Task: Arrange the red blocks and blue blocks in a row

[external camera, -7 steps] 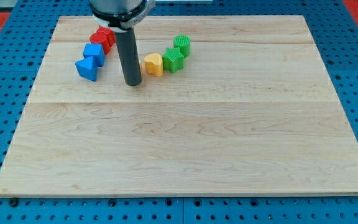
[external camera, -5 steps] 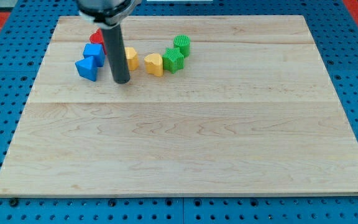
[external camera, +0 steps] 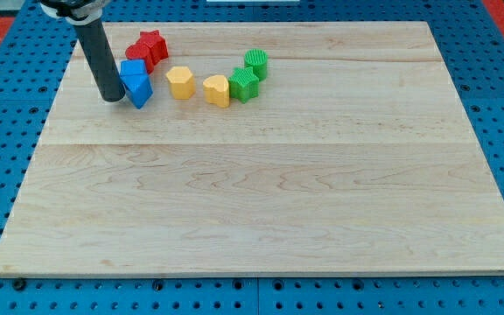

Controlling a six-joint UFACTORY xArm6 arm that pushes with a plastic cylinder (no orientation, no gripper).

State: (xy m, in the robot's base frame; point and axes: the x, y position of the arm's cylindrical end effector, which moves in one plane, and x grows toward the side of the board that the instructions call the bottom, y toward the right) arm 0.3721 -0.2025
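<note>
My tip, a gripless end effector holding nothing, touches the lower blue wedge-like block; the rod's top is cropped.

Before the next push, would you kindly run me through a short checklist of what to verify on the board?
1. My tip beside a blue block: ok, at the view's left of the lower blue block, apparently touching.
2. Blue blocks together: ok, upper blue block adjoins the lower.
3. Red blocks together: ok, red blocks touch at the view's top.
4. Reds and blues in a row: not ok, a loose cluster.
5. Yellow blocks clear of the row: cannot tell.
</note>
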